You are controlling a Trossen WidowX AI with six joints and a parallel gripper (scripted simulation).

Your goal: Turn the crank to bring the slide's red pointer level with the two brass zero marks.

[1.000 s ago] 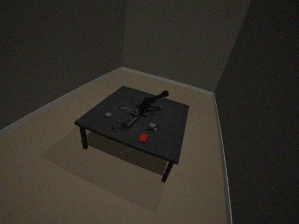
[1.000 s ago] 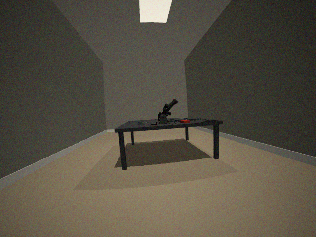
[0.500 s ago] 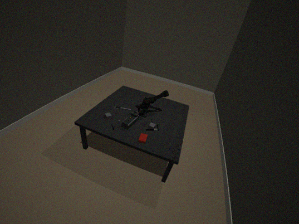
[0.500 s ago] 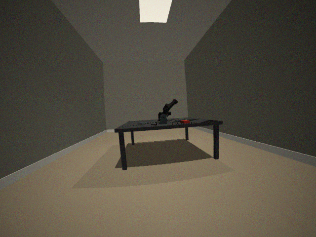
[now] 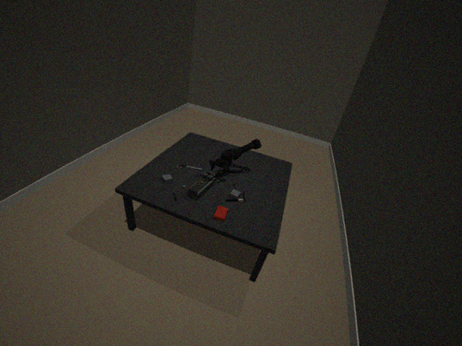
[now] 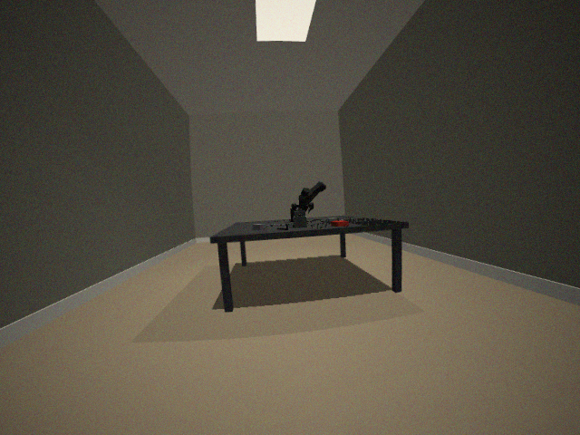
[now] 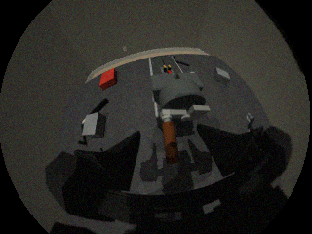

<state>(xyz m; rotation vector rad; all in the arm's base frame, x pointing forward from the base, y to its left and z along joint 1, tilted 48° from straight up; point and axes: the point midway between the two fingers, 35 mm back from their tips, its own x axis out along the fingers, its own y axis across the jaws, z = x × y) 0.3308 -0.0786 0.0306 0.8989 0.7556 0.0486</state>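
Can see the gray machine (image 5: 202, 185) (image 6: 299, 218) (image 7: 177, 88) near the middle of the dark tabletop (image 5: 265, 185) (image 6: 262, 234) (image 7: 131, 109), with the black arm (image 5: 237, 151) (image 6: 311, 192) reaching over from behind. Can see the fingers spread very wide — open almost all the way, with hold of nothing. Can spot the orange-brown handle (image 7: 170, 138) of the crank in the space between, with a gap on each side in the wrist view. Can see pale crank parts (image 7: 175, 112) at the far end of the handle, close to the round gray part of the machine. Past that, can find two little yellow marks (image 7: 167, 67) side by side and a tiny red pointer (image 7: 170, 72) close by. Cannot tell if level with the marks — too small and dim. Can see a bright red box (image 5: 221, 212) (image 6: 339, 223) (image 7: 108, 79) on the tabletop, well apart from the handle. Can also see one gray block (image 5: 235, 193) (image 7: 93, 125) on the same side of the machine as the red box, with a black stick (image 5: 232, 200) (image 7: 100, 105) just beside. Can find another gray block (image 5: 167, 177) (image 7: 222, 74) on the other side of the machine.
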